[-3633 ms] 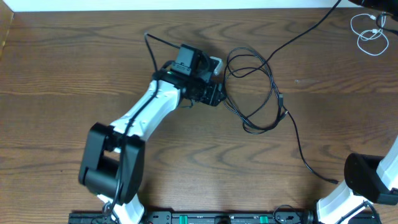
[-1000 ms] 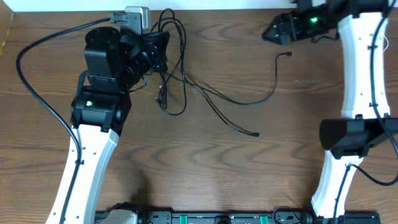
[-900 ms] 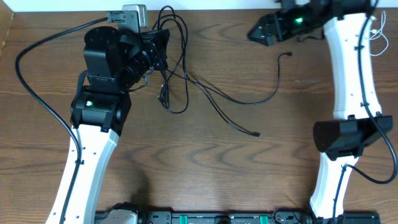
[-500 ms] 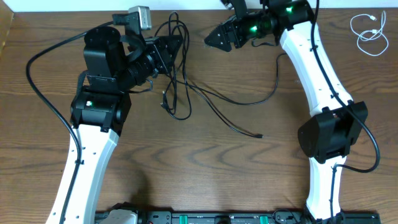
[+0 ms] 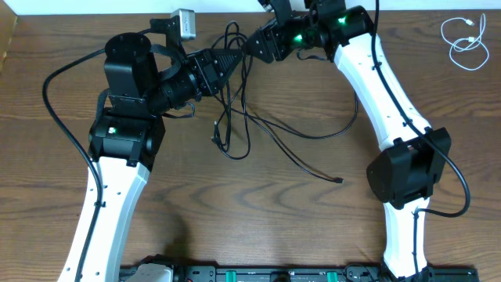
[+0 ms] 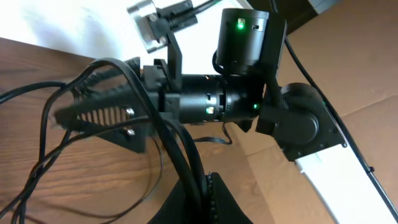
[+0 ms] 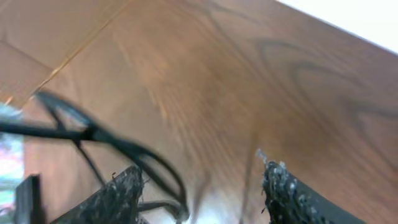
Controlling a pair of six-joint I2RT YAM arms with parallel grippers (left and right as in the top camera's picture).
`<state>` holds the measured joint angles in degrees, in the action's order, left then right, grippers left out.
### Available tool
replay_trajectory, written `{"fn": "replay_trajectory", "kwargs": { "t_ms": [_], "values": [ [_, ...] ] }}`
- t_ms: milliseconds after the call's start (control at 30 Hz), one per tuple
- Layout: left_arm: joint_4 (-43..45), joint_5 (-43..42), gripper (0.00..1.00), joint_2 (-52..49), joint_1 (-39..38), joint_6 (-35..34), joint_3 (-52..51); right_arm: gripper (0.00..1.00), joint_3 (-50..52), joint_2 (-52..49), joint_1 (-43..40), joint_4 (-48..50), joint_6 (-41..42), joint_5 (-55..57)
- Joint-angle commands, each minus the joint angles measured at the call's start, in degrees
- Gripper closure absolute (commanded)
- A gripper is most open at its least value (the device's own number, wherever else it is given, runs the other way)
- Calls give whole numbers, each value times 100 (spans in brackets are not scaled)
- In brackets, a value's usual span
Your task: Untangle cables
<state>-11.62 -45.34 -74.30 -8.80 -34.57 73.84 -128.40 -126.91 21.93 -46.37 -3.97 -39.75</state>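
The long black cable lies tangled at the table's upper middle, one end plug trailing to the lower right. My left gripper points right and is shut on two strands of the black cable, lifting them. My right gripper reaches in from the right, tip to tip with the left one. Its fingers stand apart, and a loop of the black cable hangs between them, with no contact visible. The left wrist view shows the right gripper among raised strands. The white cable lies coiled at the far right corner.
The right arm arches across the upper right of the table. A thick black wire loops out left of the left arm. The table's far edge meets a white wall just behind both grippers.
The right arm has swung from the far right corner leftward until its gripper meets the left one. The left gripper has risen, dragging the black cable with it.
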Motion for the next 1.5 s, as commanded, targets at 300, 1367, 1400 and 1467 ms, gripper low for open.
{"fn": "replay_trajectory", "kwargs": {
  "t_ms": [300, 1367, 1400, 1467],
  "values": [
    [59, -221, 93, 48, 15, -131, 59, 83, 214, 20, 304, 175, 942, 1622],
    [-2527, 5810, 93, -1727, 708, 1250, 57, 99, 197, 4212, -2736, -592, 1545, 4540],
    [-2522, 5810, 93, -1794, 785, 1250, 57, 99, 197, 4247, -2815, -560, 1541, 4540],
    [-2503, 5807, 93, -2024, 1038, 1250, 57, 99, 195, 4293, -3051, -426, 1528, 4535]
  ]
}}
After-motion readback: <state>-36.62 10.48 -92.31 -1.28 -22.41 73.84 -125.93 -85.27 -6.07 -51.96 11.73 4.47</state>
